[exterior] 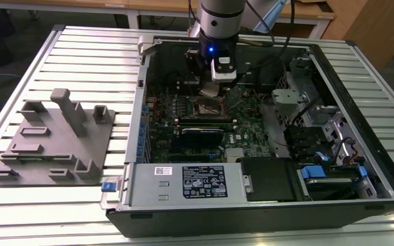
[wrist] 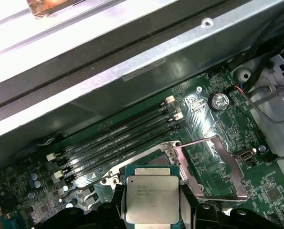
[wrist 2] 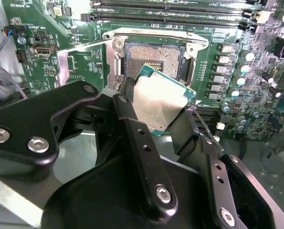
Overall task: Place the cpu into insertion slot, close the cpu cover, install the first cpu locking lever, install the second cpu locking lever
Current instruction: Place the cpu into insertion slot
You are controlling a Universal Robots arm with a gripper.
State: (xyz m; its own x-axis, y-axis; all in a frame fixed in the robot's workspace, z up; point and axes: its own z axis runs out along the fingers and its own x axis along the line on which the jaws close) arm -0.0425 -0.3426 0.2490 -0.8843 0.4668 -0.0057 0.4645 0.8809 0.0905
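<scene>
My gripper (exterior: pixel 211 88) hangs inside the open computer case, shut on the cpu (exterior: pixel 211 91). In both wrist views the black fingers (wrist 2: pixel 132 124) clamp two opposite edges of the silver-topped cpu (wrist 2: pixel 161 102) (wrist: pixel 151 198). The cpu is tilted and sits just above and slightly off the insertion slot (wrist 2: pixel 153 59) (exterior: pixel 211 106), whose pin field lies bare on the green board. The cpu cover (wrist: pixel 213 167) (wrist 2: pixel 79 59), a metal frame with a square window, is swung open to one side of the slot.
Long black memory slots (wrist: pixel 118 138) run beside the socket. The case's metal wall (wrist: pixel 132 62) rises close behind them. A power supply (exterior: pixel 183 182) and drive bays (exterior: pixel 320 154) stand in the case. A grey fixture (exterior: pixel 53 143) sits on the table at the exterior view's left.
</scene>
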